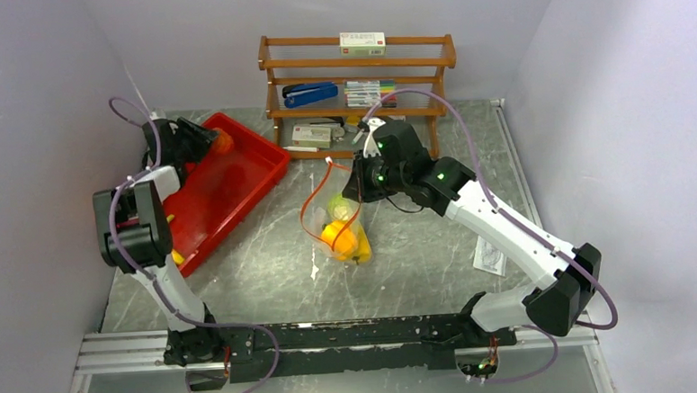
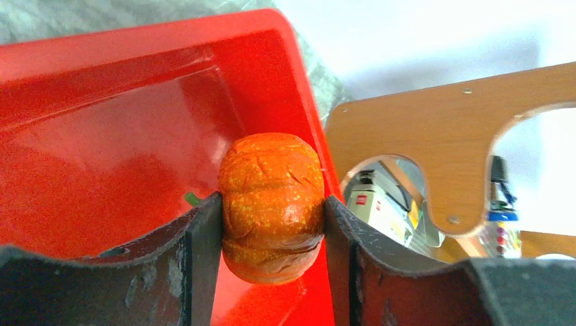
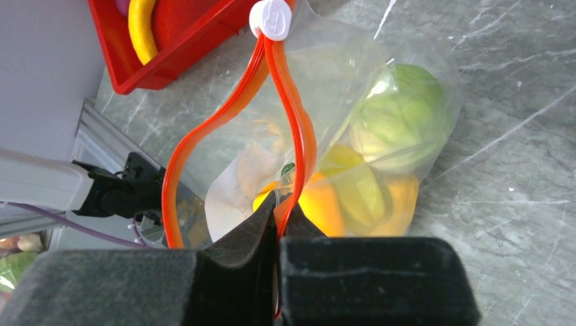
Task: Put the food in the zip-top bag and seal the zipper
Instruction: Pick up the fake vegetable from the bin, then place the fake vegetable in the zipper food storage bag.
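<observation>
Marbled grey table (image 1: 420,265): left gripper (image 2: 272,219) clamps an orange pumpkin (image 2: 272,193) between its 2 jaws at the red tray (image 2: 122,136) rim; right gripper (image 3: 278,212) pinches the zipper (image 3: 286,115), bagged food (image 3: 401,115) just below.

Tray (image 1: 236,186) left on counter (image 1: 420,265), my L gripper (image 1: 210,140) over its far end; bag (image 1: 325,202) w/ food (image 1: 340,238) right, shelf (image 1: 356,66) behind.

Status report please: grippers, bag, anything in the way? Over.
Left gripper shut on orange toy vegetable at red tray. Right gripper pinching zipper, zip-top bag mouth open. Nothing blocking between.

Grey marbled table (image 1: 420,265), pale lilac walls (image 1: 41,77), wooden shelf rack (image 1: 414,63) at back.
</observation>
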Robot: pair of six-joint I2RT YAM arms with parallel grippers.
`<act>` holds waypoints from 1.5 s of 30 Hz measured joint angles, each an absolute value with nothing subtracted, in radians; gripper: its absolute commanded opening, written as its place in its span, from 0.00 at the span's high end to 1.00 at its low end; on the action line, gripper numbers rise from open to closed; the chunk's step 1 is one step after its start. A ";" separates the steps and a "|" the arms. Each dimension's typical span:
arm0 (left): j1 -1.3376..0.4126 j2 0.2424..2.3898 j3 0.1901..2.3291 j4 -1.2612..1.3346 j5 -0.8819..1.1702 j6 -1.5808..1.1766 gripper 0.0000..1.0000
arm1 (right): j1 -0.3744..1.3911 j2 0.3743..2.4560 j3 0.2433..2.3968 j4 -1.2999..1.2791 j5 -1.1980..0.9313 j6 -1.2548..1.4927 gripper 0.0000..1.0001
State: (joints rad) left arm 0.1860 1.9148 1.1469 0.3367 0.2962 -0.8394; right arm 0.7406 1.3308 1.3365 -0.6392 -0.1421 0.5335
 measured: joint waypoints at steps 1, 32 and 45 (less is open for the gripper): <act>0.186 1.892 1.144 0.323 0.295 -0.832 0.62 | 0.741 1.331 1.333 -0.638 -0.142 0.533 1.00; 0.086 1.037 0.881 -0.067 0.563 -0.572 0.60 | 0.741 1.345 1.303 -0.611 -0.125 0.516 1.00; -0.081 0.872 0.821 -0.109 0.749 -0.649 0.59 | 0.741 1.357 1.303 -0.611 -0.123 0.516 1.00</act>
